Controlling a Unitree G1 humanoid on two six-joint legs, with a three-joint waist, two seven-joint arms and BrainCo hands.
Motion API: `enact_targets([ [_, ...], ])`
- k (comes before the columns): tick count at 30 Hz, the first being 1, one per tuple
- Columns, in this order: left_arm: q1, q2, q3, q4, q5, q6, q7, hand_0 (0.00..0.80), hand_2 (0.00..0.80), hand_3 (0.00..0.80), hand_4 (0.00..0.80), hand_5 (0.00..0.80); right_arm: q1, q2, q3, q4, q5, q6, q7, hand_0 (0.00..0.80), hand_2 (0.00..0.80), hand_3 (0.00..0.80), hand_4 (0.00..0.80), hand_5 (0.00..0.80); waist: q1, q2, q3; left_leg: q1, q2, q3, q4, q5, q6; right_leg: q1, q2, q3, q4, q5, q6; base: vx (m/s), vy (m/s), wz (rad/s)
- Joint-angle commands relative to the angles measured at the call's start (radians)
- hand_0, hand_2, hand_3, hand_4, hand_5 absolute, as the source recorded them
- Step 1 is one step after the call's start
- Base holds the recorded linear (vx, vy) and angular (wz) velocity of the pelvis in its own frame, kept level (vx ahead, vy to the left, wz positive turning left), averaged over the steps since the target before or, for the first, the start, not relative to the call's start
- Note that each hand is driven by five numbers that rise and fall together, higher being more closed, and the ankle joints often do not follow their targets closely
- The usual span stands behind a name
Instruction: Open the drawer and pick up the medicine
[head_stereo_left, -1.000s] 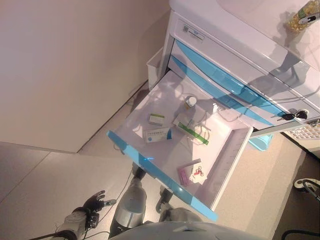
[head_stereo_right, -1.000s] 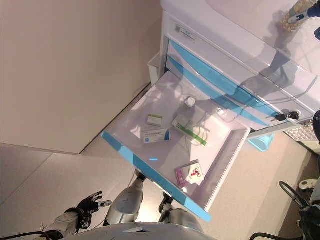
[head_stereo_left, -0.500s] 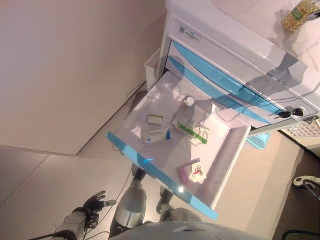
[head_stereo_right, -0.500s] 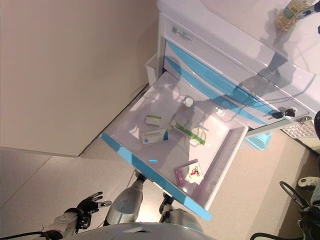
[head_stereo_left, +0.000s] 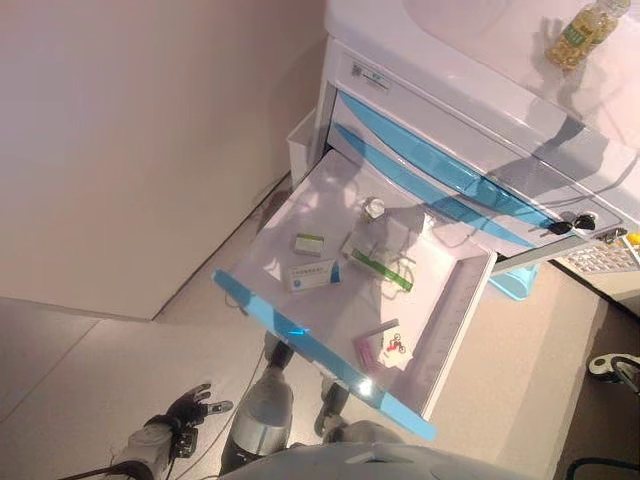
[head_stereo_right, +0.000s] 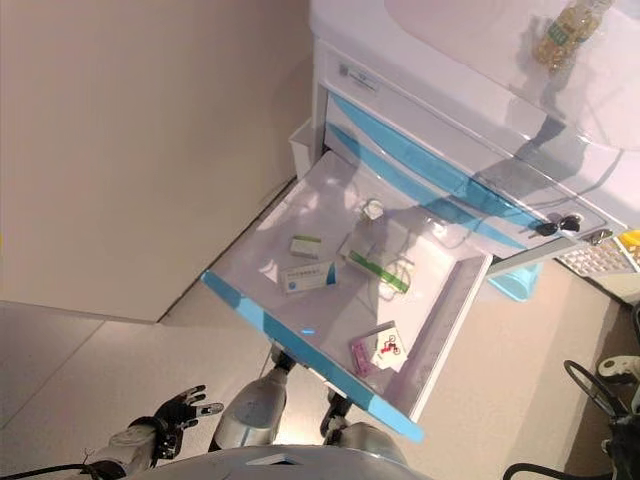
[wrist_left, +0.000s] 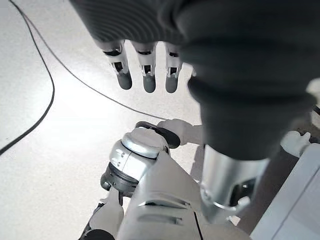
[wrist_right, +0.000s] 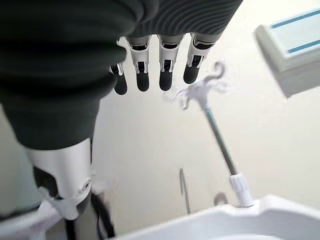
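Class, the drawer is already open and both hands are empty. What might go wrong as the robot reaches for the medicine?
1. The drawer holds several small things: a blue-and-white box, a green-striped box and a small bottle. The hand might take the wrong one.
2. The left hand hangs low beside the drawer's blue front, so lifting it could knock that edge.

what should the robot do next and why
Probably raise the left hand toward the open drawer and the white and blue medicine box. The drawer is already pulled out, and the hand hangs low near the floor, open and holding nothing.
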Motion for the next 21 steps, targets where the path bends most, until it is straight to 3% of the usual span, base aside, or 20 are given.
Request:
enact_targets([
  [1, 0.070, 0.021, -0.016, 0.052, 0.047, 0.006, -0.018, 0.000, 0.000, 0.000, 0.000, 0.000, -0.007, -0.074, 0.039, -0.033, 0.041, -0.032, -0.055, 0.000, 0.000, 0.000, 0.000, 0.000, -0.032, -0.020, -0.099, 0.053, -0.024, 0.029, 0.030, -0.153, 0.023, -0.035, -0.051, 0.029, 0.053, 0.045, 0.077, -0.022, 0.003, -0.09],
  [6, 0.058, 0.017, -0.021, 0.078, 0.079, 0.026, -0.027, 0.000, 0.000, 0.000, 0.000, 0.000, 0.109, -0.100, -0.081, -0.054, 0.096, -0.084, -0.077, 0.000, 0.000, 0.000, 0.000, 0.000, -0.071, -0.011, -0.135, 0.077, -0.029, 0.063, 0.057, -0.185, 0.034, -0.022, -0.055, 0.070, 0.056, 0.045, 0.083, -0.006, 0.002, -0.23],
  [11, 0.046, -0.003, -0.022, 0.062, 0.096, 0.063, -0.025, 0.000, 0.000, 0.000, 0.000, 0.000, 0.327, -0.091, -0.308, -0.182, 0.259, -0.132, -0.089, 0.000, 0.000, 0.000, 0.000, 0.000, -0.120, 0.006, -0.159, 0.098, -0.027, 0.104, 0.079, -0.213, 0.041, -0.017, -0.055, 0.115, 0.058, 0.048, 0.088, -0.033, -0.003, -0.31],
  [16, 0.034, -0.033, -0.032, 0.064, 0.103, 0.089, -0.028, 0.000, 0.000, 0.000, 0.000, 0.000, 0.654, 0.016, -0.609, -0.425, 0.403, -0.231, -0.103, 0.000, 0.000, 0.000, 0.000, 0.000, -0.183, 0.032, -0.173, 0.124, -0.023, 0.137, 0.087, -0.230, 0.044, -0.017, -0.048, 0.173, 0.074, 0.041, 0.083, -0.041, 0.028, -0.45],
  [19, 0.030, -0.039, -0.033, 0.078, 0.106, 0.081, -0.028, 0.000, 0.000, 0.000, 0.000, 0.000, 0.728, 0.049, -0.670, -0.477, 0.420, -0.250, -0.095, 0.000, 0.000, 0.000, 0.000, 0.000, -0.196, 0.034, -0.177, 0.129, -0.021, 0.147, 0.083, -0.231, 0.044, -0.018, -0.046, 0.184, 0.076, 0.040, 0.082, -0.027, 0.011, -0.45],
  [20, 0.023, -0.064, -0.016, 0.088, 0.112, 0.083, -0.027, 0.000, 0.000, 0.000, 0.000, 0.000, 0.887, 0.127, -0.775, -0.614, 0.420, -0.271, -0.085, 0.000, 0.000, 0.000, 0.000, 0.000, -0.235, 0.047, -0.180, 0.131, -0.021, 0.161, 0.078, -0.223, 0.044, -0.030, -0.045, 0.206, 0.083, 0.045, 0.081, -0.036, 0.012, -0.37],
  [21, 0.024, -0.067, -0.013, 0.092, 0.116, 0.080, -0.027, 0.000, 0.000, 0.000, 0.000, 0.000, 0.968, 0.163, -0.823, -0.674, 0.422, -0.274, -0.084, 0.000, 0.000, 0.000, 0.000, 0.000, -0.244, 0.049, -0.183, 0.141, -0.018, 0.168, 0.072, -0.231, 0.044, -0.028, -0.043, 0.215, 0.085, 0.037, 0.081, -0.079, 0.006, -0.26],
])
